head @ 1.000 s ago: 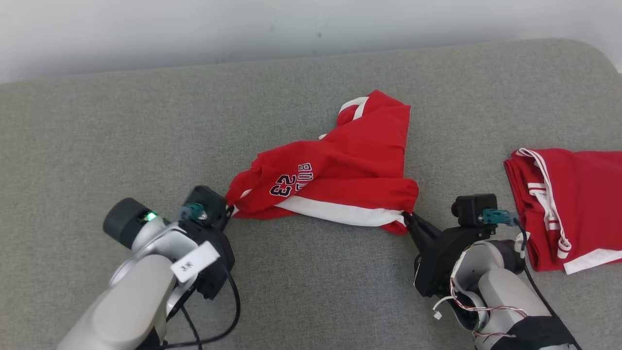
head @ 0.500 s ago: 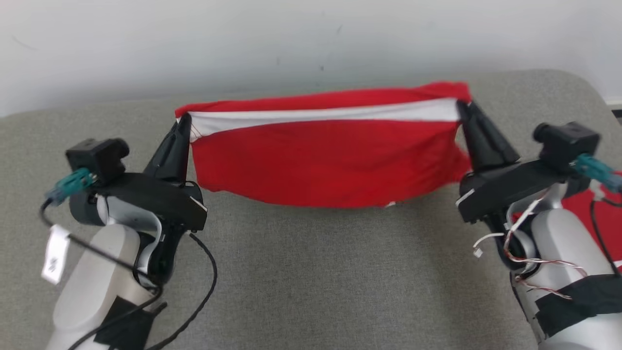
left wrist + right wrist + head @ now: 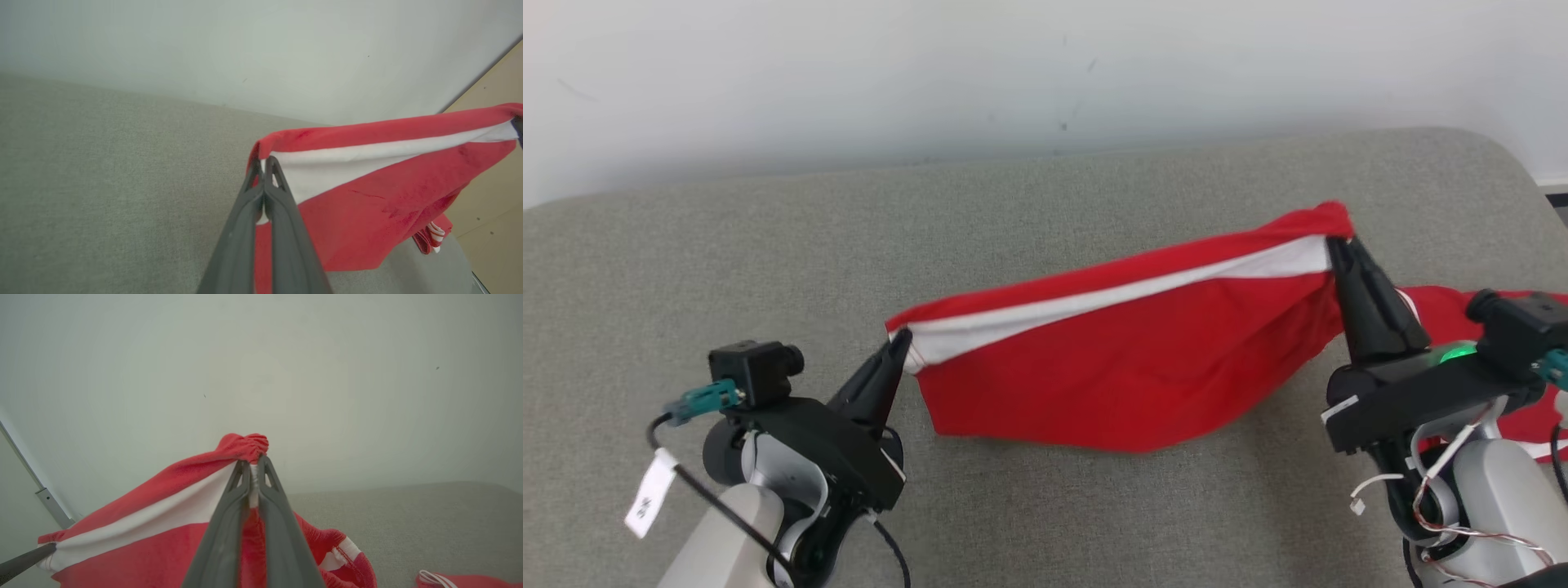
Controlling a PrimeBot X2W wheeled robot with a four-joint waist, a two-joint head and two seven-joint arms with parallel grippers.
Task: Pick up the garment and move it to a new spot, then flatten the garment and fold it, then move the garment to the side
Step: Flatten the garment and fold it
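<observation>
The garment [image 3: 1127, 367], red with a white band along its top edge, hangs stretched between my two grippers above the grey cushion [image 3: 768, 261]. My left gripper [image 3: 900, 340] is shut on its left corner, seen close up in the left wrist view as the gripper [image 3: 263, 163] pinching the white band of the garment [image 3: 367, 196]. My right gripper [image 3: 1338, 243] is shut on the bunched right corner, higher than the left. In the right wrist view that gripper [image 3: 253, 461] holds the gathered garment [image 3: 155, 522]. The lower hem rests on the cushion.
A second red and white garment [image 3: 1437, 302] lies at the right, partly behind my right arm, and its edge [image 3: 445, 580] shows in the right wrist view. A pale wall [image 3: 1013, 65] runs behind the cushion. Wooden floor [image 3: 490, 163] lies beyond the cushion's end.
Both grippers lifted the garment off the cushion and pulled it taut, then came lower; the left end now sits lower than the right. The head camera has also shifted.
</observation>
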